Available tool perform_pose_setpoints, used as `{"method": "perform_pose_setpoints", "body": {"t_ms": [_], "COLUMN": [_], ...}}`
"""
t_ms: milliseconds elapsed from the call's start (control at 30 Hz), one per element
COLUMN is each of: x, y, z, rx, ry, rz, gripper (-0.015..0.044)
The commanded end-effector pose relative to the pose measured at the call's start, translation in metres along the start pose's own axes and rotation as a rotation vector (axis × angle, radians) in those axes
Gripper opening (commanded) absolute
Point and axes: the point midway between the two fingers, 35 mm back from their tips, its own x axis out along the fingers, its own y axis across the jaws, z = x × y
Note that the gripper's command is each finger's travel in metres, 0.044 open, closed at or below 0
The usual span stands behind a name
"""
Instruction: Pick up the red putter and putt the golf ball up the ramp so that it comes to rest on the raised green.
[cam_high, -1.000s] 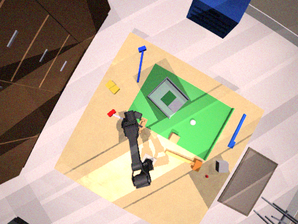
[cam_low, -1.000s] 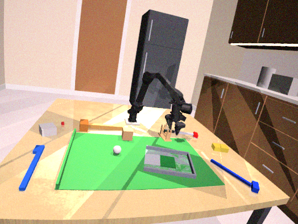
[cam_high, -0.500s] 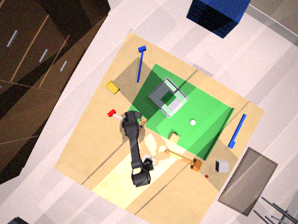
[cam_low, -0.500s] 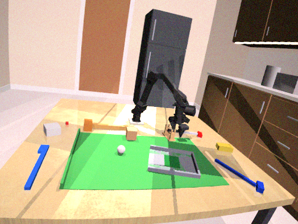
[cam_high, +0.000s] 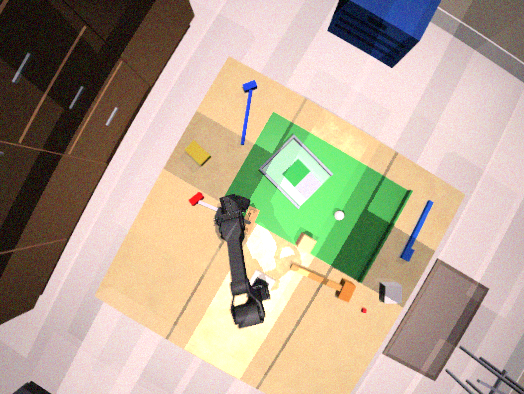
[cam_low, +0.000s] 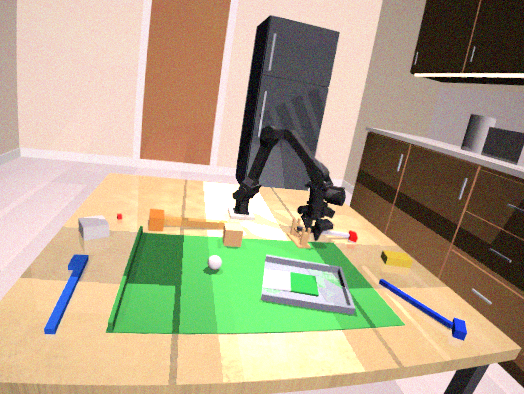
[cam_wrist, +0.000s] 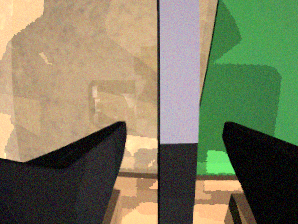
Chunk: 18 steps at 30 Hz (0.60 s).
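Seen from the wrist, the putter shaft (cam_wrist: 178, 63) runs straight up the middle of the frame, pale lilac-grey in its upper stretch and dark in its lower stretch. The jaws stand as two black wedges on either side of the shaft's dark part, each with a gap between it and the shaft, neither touching it. Left of the shaft lies the tan desk (cam_wrist: 73, 56), mottled with shadow. Right of the shaft spreads the green mat (cam_wrist: 249, 83). Beneath the shaft's dark part, low in the frame, sits a wooden rack (cam_wrist: 136, 212) with crossbars.
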Motion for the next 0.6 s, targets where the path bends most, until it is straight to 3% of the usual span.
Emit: {"method": "perform_pose_setpoints", "body": {"t_ms": [0,133,433,567], "x": [0.0,0.0,-0.001,-0.013], "y": [0.0,0.0,0.0,-0.002], "z": [0.0,0.0,0.0,0.003], "rx": [0.0,0.0,0.0,0.0], "ry": [-0.001,-0.001,-0.001,-0.001], "rz": [-0.001,-0.001,-0.001,0.0], "gripper": [0.0177,0.0072,0.0,0.0]}}
